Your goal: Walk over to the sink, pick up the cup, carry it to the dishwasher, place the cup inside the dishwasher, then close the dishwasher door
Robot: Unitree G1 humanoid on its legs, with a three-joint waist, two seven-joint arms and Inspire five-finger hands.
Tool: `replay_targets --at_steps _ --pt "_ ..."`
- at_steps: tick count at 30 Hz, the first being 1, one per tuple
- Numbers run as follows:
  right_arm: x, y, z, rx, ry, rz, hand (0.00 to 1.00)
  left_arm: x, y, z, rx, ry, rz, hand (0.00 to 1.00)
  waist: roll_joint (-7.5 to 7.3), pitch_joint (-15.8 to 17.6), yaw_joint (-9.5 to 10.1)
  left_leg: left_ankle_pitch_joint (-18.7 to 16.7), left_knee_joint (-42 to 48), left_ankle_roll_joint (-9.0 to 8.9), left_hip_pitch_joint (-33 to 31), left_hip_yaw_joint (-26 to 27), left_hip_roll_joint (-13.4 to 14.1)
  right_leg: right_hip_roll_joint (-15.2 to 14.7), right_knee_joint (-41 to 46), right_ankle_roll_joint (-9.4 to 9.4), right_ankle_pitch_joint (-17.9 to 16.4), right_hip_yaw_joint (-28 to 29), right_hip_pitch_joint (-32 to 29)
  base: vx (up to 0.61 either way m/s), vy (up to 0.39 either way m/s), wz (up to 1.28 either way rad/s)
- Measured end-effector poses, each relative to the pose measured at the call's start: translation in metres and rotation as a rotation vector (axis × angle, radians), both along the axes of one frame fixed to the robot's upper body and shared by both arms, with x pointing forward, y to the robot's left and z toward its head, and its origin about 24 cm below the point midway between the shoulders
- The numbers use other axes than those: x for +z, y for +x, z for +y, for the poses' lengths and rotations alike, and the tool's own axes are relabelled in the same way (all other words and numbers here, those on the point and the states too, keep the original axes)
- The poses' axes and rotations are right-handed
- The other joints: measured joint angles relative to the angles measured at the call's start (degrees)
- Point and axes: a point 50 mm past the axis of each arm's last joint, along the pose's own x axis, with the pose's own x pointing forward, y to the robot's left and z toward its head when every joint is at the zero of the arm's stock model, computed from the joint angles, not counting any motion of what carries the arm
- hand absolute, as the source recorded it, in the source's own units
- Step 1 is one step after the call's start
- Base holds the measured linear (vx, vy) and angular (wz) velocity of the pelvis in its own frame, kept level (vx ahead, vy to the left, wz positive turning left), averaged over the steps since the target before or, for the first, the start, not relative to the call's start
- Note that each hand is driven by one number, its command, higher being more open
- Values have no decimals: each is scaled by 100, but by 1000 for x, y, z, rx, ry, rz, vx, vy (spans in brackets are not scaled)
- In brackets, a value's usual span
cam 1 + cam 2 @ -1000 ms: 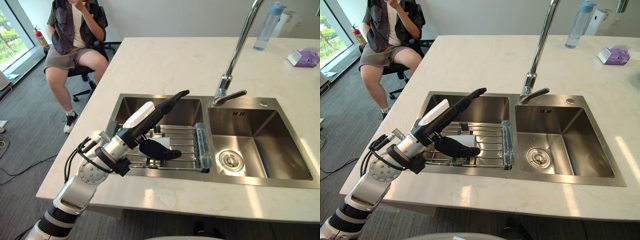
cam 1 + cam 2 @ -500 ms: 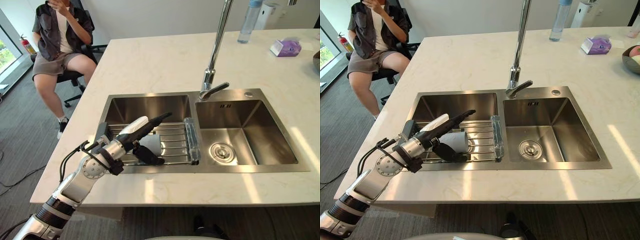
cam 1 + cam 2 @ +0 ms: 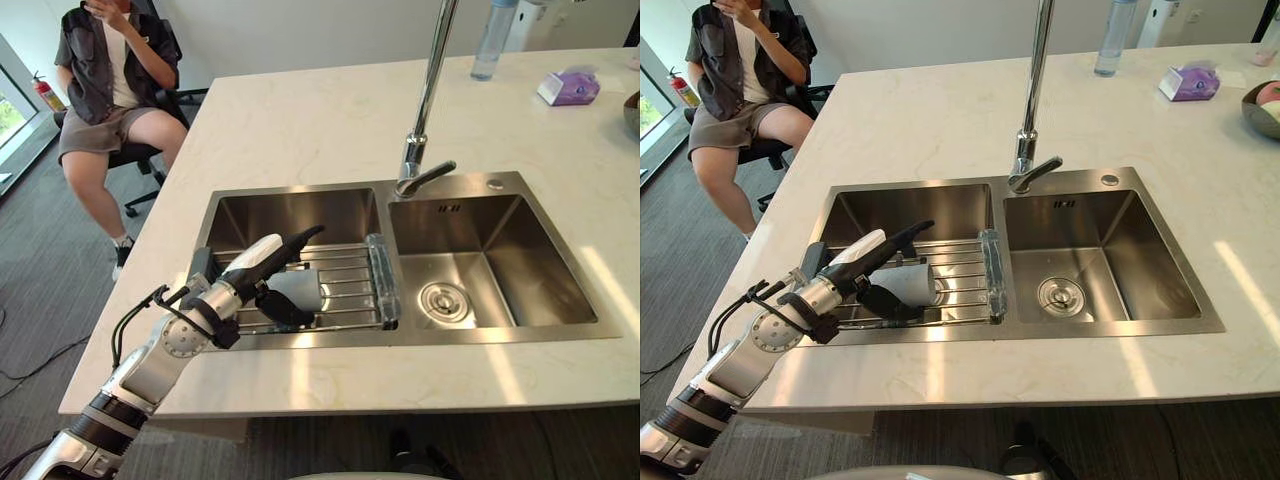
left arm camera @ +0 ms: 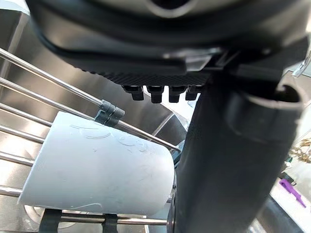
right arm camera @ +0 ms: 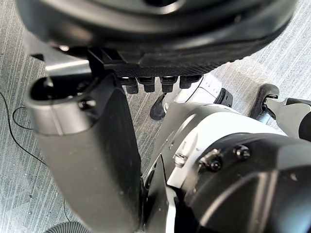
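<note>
Currently the left hand (image 3: 265, 265) is spread: fingers straight above the cup (image 3: 300, 290), thumb low on its near flank. Contact can't be made out. The cup lies on its side on the wire rack (image 3: 350, 285) in the sink (image 3: 300, 212), directly beneath the fingers. It is pale, smooth and tapered, so probably light, slick and prone to rolling on the bars. Best hold is likely round the mid-body with modest squeeze. The right hand (image 5: 82, 160) hangs by the floor, idle; its fingers are fully spread.
</note>
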Motion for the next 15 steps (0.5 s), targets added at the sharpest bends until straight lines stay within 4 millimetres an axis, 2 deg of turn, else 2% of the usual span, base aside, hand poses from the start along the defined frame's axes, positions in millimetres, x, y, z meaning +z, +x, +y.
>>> replay_targets --at_steps 3,15 --pt "0 1 0 7 3 2 100 -10 2 5 20 30 58 100 10 8 -12 -3 -4 -3 0 8 1 4 0 0 0 3 -7 0 0 0" --pt "0 1 -1 3 9 4 100 -9 4 3 5 32 65 100 8 9 -8 -5 1 -2 7 -3 -4 -7 0 0 0 -11 8 0 0 0"
